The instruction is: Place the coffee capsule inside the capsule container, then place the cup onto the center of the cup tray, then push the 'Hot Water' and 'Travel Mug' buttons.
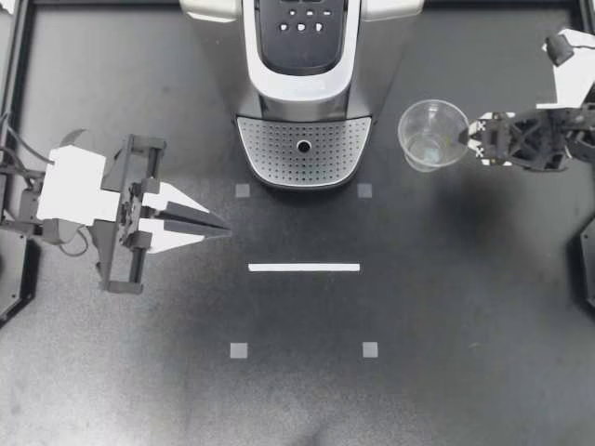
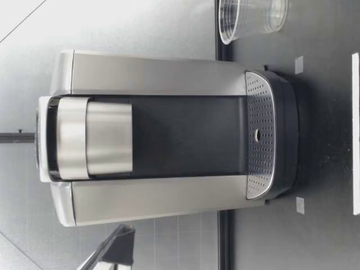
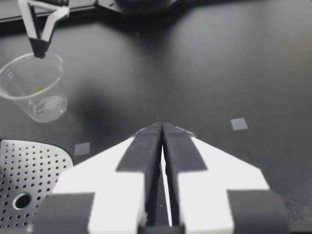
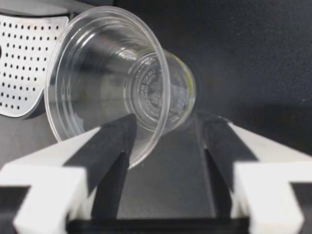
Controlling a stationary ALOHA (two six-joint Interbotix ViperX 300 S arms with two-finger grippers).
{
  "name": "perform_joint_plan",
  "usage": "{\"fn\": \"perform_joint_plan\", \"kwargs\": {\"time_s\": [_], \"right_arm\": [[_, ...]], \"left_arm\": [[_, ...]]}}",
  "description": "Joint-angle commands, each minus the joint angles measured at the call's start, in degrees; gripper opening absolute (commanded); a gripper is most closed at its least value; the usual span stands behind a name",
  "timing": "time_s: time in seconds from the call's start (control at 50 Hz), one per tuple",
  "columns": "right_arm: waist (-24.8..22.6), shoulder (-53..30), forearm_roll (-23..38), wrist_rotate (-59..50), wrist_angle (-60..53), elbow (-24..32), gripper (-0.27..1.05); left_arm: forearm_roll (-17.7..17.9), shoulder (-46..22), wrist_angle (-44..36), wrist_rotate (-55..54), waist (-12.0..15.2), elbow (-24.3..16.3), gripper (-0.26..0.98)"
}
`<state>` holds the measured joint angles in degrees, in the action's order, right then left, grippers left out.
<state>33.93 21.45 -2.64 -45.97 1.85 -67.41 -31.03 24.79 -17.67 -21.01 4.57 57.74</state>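
Observation:
A clear plastic cup stands upright on the black table, right of the coffee machine and off its perforated cup tray. My right gripper is at the cup's right rim and is open. In the right wrist view only the cup's near wall sits between the spread fingers of that gripper, one finger against the rim and the other apart from the wall. My left gripper is shut on nothing, hovering left of the table's middle. The machine's lid is down. No capsule is visible.
A white tape strip lies in front of the machine, with small grey square markers around it. The machine's button panel faces up at the back. Black frame rails border the table's left and right sides.

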Motion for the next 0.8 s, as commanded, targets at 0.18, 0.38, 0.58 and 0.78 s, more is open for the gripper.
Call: {"fn": "perform_joint_plan", "kwargs": {"time_s": [0.18, 0.38, 0.58, 0.78], "right_arm": [[0.35, -1.14, 0.09, 0.18, -0.35, 1.58, 0.55], [0.35, -1.14, 0.09, 0.26, -0.26, 1.85, 0.37], [0.26, -0.53, 0.09, 0.18, -0.09, 2.11, 0.13], [-1.41, 0.62, -0.35, -0.44, 0.26, 3.34, 0.05]], "left_arm": [[0.09, 0.44, -0.09, 0.0, -0.09, -0.44, 0.09], [0.18, 0.62, -0.18, 0.0, -0.09, -0.18, 0.09], [0.09, 0.7, -0.09, 0.09, -0.09, -0.09, 0.09], [0.09, 0.7, -0.09, 0.09, -0.09, -0.09, 0.09]]}}
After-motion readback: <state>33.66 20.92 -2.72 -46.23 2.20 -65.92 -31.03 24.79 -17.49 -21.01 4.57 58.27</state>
